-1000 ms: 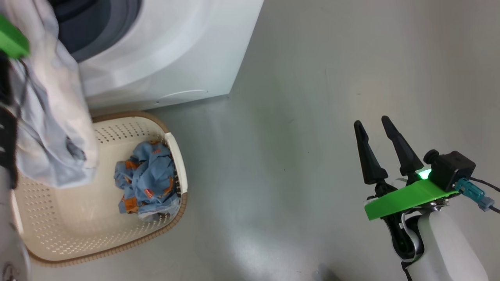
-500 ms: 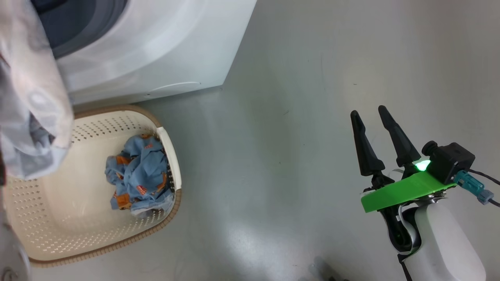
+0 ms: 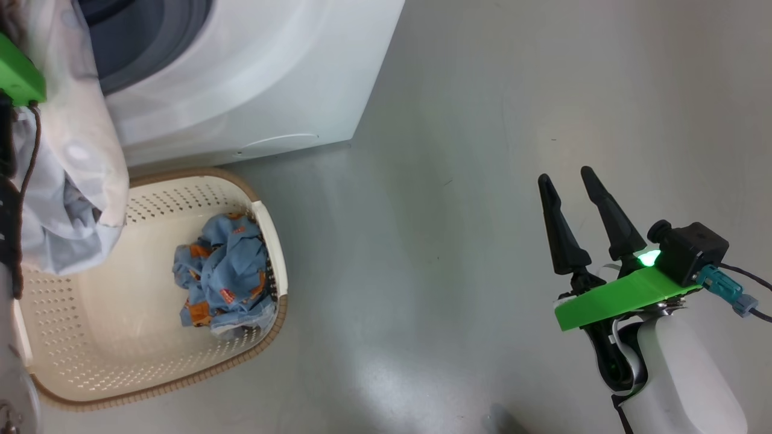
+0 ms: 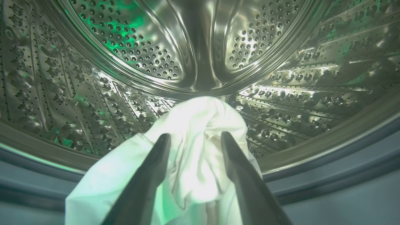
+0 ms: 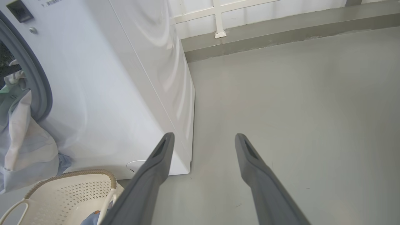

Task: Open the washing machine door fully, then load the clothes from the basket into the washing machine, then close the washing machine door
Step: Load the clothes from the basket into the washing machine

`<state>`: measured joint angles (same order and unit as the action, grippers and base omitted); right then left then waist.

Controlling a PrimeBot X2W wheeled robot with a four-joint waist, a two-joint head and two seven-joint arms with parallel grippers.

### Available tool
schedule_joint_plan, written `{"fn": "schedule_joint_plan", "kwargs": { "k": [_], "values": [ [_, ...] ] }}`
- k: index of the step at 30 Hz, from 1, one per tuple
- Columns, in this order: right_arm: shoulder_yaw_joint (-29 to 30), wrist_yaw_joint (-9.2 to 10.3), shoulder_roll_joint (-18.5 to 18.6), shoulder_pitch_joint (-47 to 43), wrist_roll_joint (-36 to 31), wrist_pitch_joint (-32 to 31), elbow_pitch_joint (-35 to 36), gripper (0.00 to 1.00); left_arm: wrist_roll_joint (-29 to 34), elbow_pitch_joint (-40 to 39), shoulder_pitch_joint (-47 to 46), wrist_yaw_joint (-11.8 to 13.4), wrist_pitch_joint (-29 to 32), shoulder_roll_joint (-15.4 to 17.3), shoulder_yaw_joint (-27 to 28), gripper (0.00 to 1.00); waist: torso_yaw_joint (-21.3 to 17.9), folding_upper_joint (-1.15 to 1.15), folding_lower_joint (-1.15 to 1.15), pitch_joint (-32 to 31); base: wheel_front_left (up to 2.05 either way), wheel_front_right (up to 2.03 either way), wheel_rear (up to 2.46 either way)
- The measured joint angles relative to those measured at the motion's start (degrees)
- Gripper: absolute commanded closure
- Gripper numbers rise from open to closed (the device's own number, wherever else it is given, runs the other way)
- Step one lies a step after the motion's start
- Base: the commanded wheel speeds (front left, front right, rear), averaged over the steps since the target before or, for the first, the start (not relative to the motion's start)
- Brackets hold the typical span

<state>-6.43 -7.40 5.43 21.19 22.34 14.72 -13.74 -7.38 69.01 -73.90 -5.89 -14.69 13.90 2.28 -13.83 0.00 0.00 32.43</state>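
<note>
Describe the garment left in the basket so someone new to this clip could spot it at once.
Find the white washing machine; the cream perforated basket sits on the floor just in front of it. Crumpled against the basket's right wall lies the denim-blue garment. Its orange patches set it apart from the pale cloth hanging from the drum opening.

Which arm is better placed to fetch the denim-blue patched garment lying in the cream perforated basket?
Probably the right: the right claw is open and free over the floor beside the basket. The left claw is inside the perforated steel drum, a white garment between its fingers.
</note>
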Motion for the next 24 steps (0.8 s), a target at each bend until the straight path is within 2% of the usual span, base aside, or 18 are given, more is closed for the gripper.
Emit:
{"fn": "schedule_joint_plan", "kwargs": {
  "k": [10,24],
  "values": [
    [-0.18,0.00,0.22,-0.02,0.00,0.00,-0.04,0.00,-0.20,-0.75,-0.01,-0.52,0.00,-0.23,-0.21,0.00,0.61,0.00,0.00,-0.68,0.00,0.00,0.00],
    [0.15,0.00,0.68,-0.04,0.00,0.00,-0.02,0.00,-1.63,-7.06,3.80,-1.02,0.00,-1.89,-0.40,0.00,2.30,0.00,0.00,-1.07,0.00,0.00,0.00]
  ]
}}
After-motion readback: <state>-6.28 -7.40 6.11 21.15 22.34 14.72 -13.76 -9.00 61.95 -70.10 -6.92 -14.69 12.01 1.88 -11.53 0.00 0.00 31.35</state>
